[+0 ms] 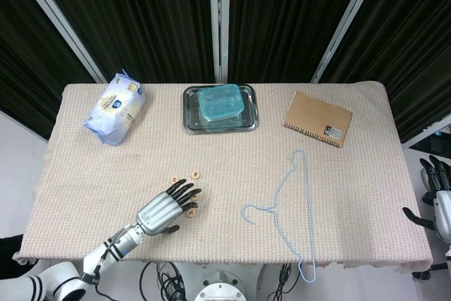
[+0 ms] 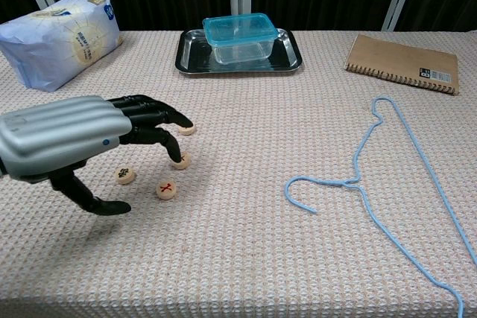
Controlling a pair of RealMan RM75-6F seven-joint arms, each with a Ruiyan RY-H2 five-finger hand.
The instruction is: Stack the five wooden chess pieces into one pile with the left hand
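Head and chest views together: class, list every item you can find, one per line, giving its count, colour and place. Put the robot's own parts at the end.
Table cloth: one, beige woven, covering the table.
Wooden chess pieces: four show in the chest view, pale wood with dark or red marks, near left; any others are hidden by the hand.
Bag: one, white and blue, far left.
Metal tray: one, silver, far centre.
Plastic box: one, clear with teal lid, in the tray.
Notebook: one, brown, spiral-bound, far right.
Hanger: one, light blue, lying flat on the right.
Left hand: silver with black fingers, spread over the pieces.
Right hand: at the right edge, off the table.
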